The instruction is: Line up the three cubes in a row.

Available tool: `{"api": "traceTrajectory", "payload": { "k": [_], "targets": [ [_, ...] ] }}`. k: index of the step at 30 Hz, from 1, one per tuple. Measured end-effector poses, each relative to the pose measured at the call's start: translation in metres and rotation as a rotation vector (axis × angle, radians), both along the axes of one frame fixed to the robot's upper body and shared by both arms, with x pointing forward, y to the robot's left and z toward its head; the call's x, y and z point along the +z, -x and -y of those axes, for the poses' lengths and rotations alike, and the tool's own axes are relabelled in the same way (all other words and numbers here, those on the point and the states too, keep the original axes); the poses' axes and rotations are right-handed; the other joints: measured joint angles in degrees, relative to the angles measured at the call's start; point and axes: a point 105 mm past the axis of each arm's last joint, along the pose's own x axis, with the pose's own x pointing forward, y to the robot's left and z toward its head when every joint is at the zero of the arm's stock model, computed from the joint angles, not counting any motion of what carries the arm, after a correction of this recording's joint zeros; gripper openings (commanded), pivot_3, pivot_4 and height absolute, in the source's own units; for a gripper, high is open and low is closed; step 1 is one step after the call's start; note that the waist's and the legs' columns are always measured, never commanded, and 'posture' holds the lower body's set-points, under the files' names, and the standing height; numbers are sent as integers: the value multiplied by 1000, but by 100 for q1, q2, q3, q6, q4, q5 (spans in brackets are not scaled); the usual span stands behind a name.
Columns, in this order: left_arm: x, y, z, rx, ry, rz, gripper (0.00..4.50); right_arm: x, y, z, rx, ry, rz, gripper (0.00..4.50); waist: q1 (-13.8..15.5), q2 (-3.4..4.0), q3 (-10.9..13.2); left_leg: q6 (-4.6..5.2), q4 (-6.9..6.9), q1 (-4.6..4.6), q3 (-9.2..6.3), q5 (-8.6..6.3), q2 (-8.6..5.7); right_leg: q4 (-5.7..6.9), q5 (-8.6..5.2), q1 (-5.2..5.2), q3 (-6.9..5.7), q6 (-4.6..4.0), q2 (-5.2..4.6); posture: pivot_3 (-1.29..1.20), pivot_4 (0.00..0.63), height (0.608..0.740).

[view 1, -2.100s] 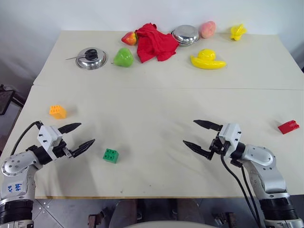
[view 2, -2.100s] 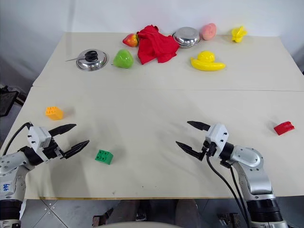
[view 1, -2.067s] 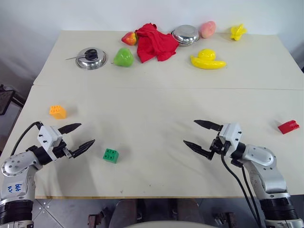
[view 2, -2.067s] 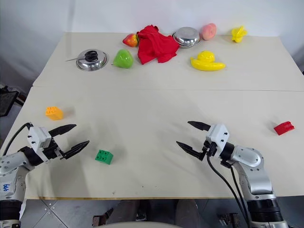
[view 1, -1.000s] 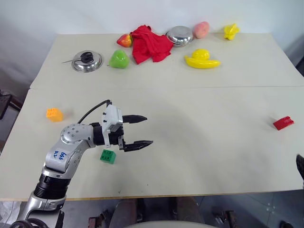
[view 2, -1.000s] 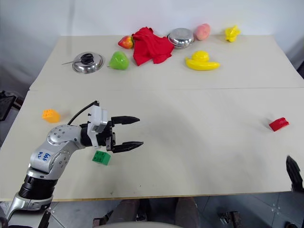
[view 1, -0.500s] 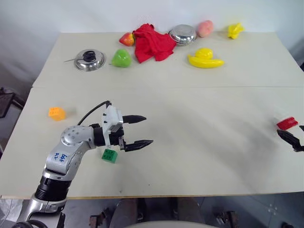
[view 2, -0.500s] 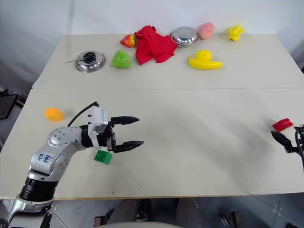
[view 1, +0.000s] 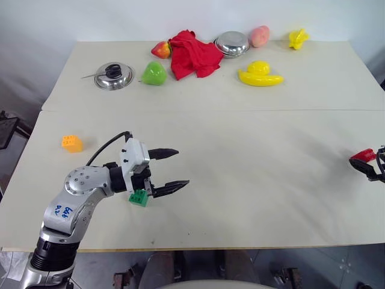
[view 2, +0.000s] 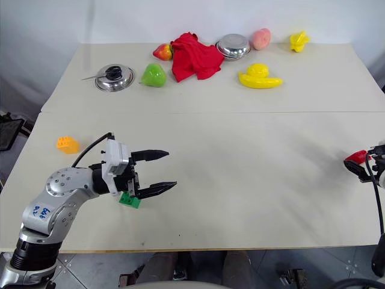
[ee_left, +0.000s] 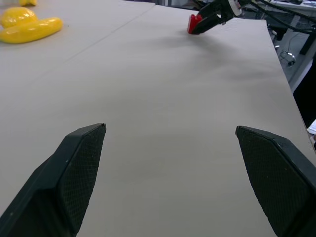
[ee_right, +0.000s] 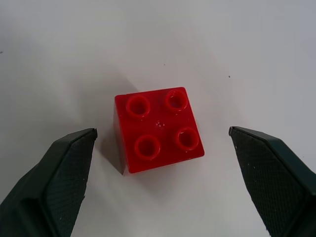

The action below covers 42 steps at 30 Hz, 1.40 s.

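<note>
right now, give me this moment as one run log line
right tool: open, astride red cube, not gripping | left tool: open, by green cube | orange-yellow cube: apart, no row

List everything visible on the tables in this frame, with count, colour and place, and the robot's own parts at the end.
Tables: two, beige, pushed together.
Cubes: three, near table; orange-yellow cube at left edge, green cube under the left gripper, red cube at right edge.
Pot lid: one, steel, far table left.
Pear toy: one, green, beside the lid.
Strawberry-like fruit: one, red, far edge.
Cloth: one, red, crumpled, far centre.
Bowl: one, steel, upturned.
Peach toy: one, pink.
Banana and round fruit toys: one each, yellow.
Small yellow toy: one, far right.
Left gripper: open, above table.
Right gripper: open, straddling red cube.
</note>
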Motion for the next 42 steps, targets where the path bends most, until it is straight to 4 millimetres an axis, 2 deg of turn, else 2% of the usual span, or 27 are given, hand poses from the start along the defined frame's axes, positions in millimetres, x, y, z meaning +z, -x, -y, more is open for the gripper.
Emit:
{"api": "traceTrajectory", "payload": {
  "k": [5, 10, 11, 14, 17, 19, 22, 25, 27, 30, 34, 42],
  "targets": [
    [1, -1, -5, 21, -15, 5, 4500, 4, -6, -2, 9, 7, -7, 3302, -16, 0, 0, -3, 0, -1, -2, 0, 2, 0, 0, 0, -1, 0, 1, 0, 150, 740],
    [2, -2, -6, 28, -13, 9, 4500, -3, -3, -13, 105, -32, -55, 1579, -32, 0, 0, -3, 0, -1, -1, 0, 1, -1, 0, 0, -1, 0, 1, 0, 150, 740],
    [2, -2, -6, 27, -13, 10, 4500, -3, -3, -18, 148, -55, -61, 1497, -44, 0, 0, -3, 0, -1, -1, 0, 3, -1, 0, 0, -1, 0, 3, 0, 150, 740],
    [2, -2, -6, 23, -10, 16, 4500, 2, -3, -38, 308, -105, -75, 1514, -86, 2, 0, -3, 0, -1, -1, 0, 2, 0, 0, 0, 0, 0, 2, 0, 150, 740],
    [1, -4, -9, 18, -4, 22, 4500, 25, -10, -76, 594, -48, -96, 1514, -129, 4, 0, -5, 1, 3, 0, 0, 7, 4, 0, -1, 1, 0, 4, 0, 150, 740],
    [-1, -5, -13, 26, 0, 19, 4500, 36, -10, -105, 777, -6, -116, 1514, -134, 4, 0, -15, 3, 4, -1, -1, 18, 6, 0, -3, 0, -1, 13, 0, 150, 740],
    [-4, -7, -19, 33, 5, 18, 4500, 43, -5, -170, 1095, 111, -172, 1514, -112, 4, 1, -25, 21, 1, -2, -4, 25, 30, -5, -11, -3, -10, 15, 0, 150, 740],
    [-10, -7, -23, 28, 8, 0, 4500, 42, -3, -224, 1286, 145, -177, 1514, -102, 1, 2, -27, 43, -4, -4, -6, 25, 44, -6, -11, -3, -11, 12, 0, 150, 740],
    [-15, -8, -26, 23, 10, -18, 4500, 38, -3, -246, 1349, 117, -186, 1514, -59, -1, 3, -25, 60, -12, -14, -9, 22, 54, -7, -12, -7, -13, 8, 0, 150, 740],
    [-23, -6, -31, 22, 10, -43, 4500, 26, -4, -257, 1403, 169, -220, 1514, 13, -1, 3, -20, 69, -14, -14, -22, 20, 56, -8, -12, -6, -15, 6, 0, 150, 740],
    [-22, -5, -33, 16, 15, -26, 4500, 7, -7, -257, 1423, 202, -268, 1514, 35, -3, 4, -19, 69, -19, -16, -23, 16, 54, -8, -13, -10, -15, 4, 0, 150, 740],
    [-15, 0, -30, -50, 21, 29, 4500, 9, -19, -256, 1423, 214, -225, 4093, -47, -3, 5, -19, 70, -18, -11, -22, 25, 56, -9, -14, -14, -17, 12, 0, 150, 740]
  ]
}}
